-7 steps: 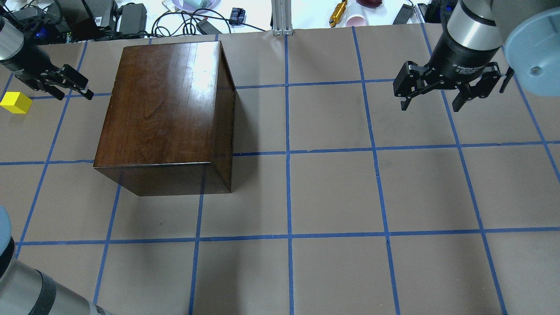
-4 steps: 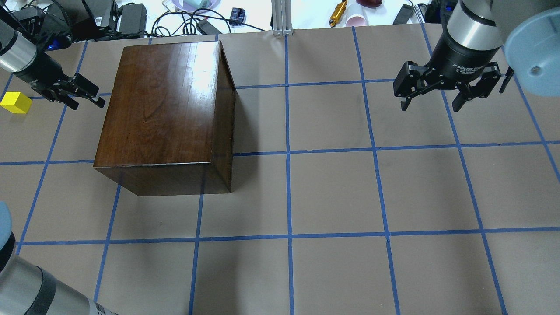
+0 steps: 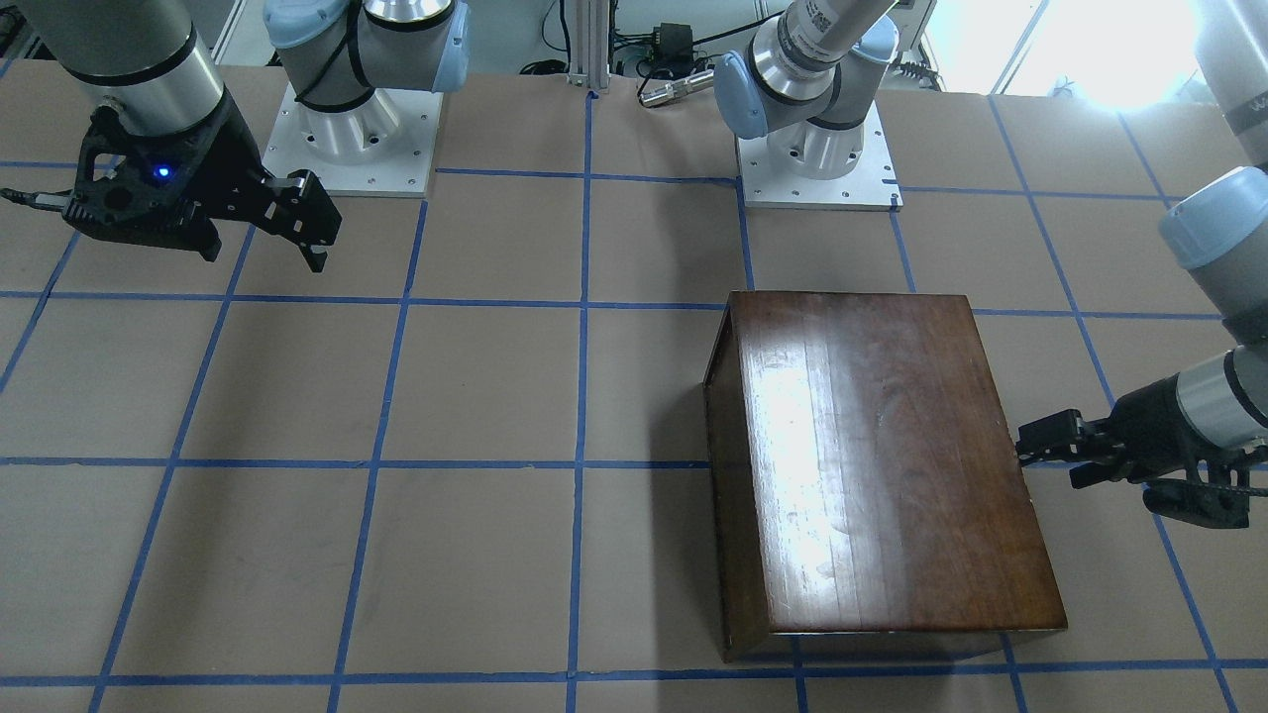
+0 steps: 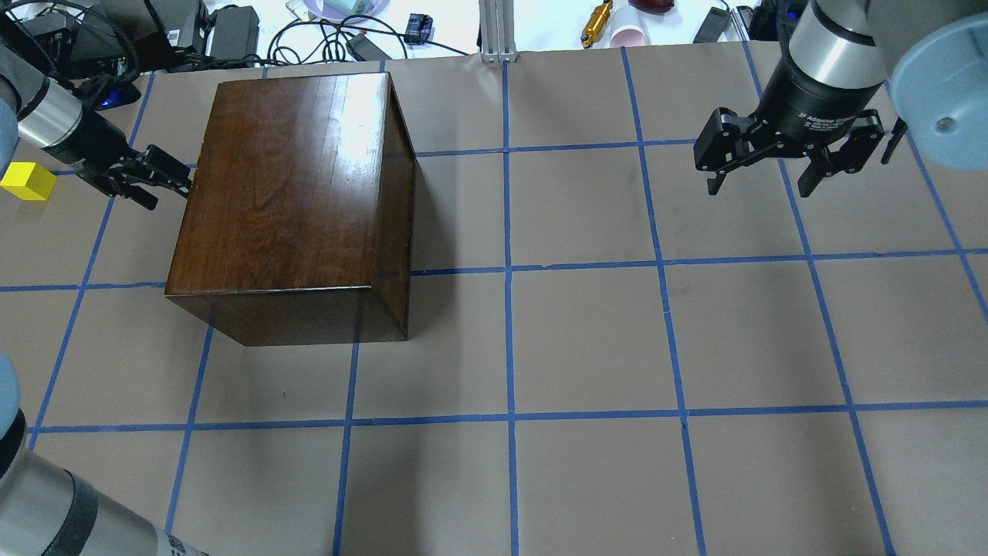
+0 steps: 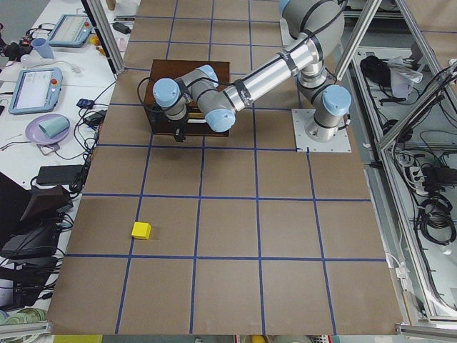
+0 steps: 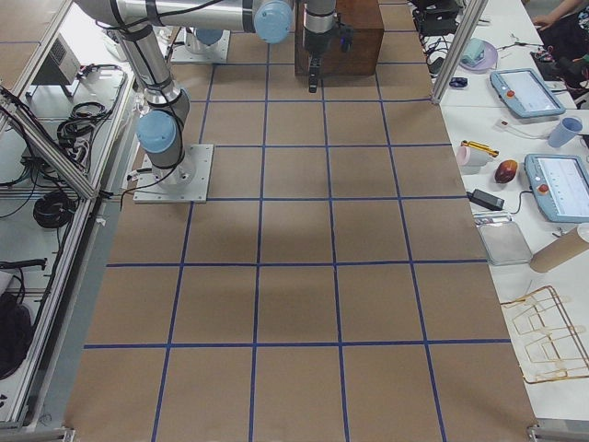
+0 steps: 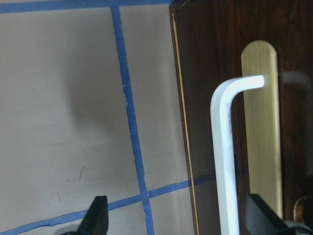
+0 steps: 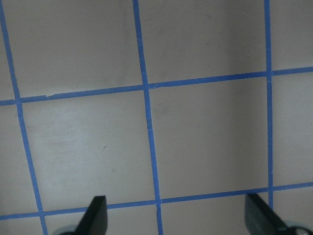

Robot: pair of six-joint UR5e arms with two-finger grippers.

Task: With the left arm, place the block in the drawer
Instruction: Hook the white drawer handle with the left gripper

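Observation:
The yellow block (image 4: 27,181) lies on the table at the far left, also in the exterior left view (image 5: 141,230). The dark-brown box (image 4: 293,193) stands left of centre with its drawer shut. Only the drawer's dark front panel (image 7: 205,73) shows, with a white bar handle (image 7: 222,161) on a brass plate. The pale tray is hidden. My left gripper (image 4: 170,191) is open and empty, level with the box's left side, right of the block. In the left wrist view the handle lies between its fingertips (image 7: 95,218). My right gripper (image 4: 760,185) hangs open and empty at the far right.
Blue tape lines grid the brown table cover (image 4: 587,340). Cables, chargers and small items (image 4: 231,31) lie beyond the table's far edge. Both arm bases (image 3: 812,149) stand on the robot's side of the table.
My left gripper has moved right, away from the yellow block and up to the box's left side. The block, the box and the right arm have not moved.

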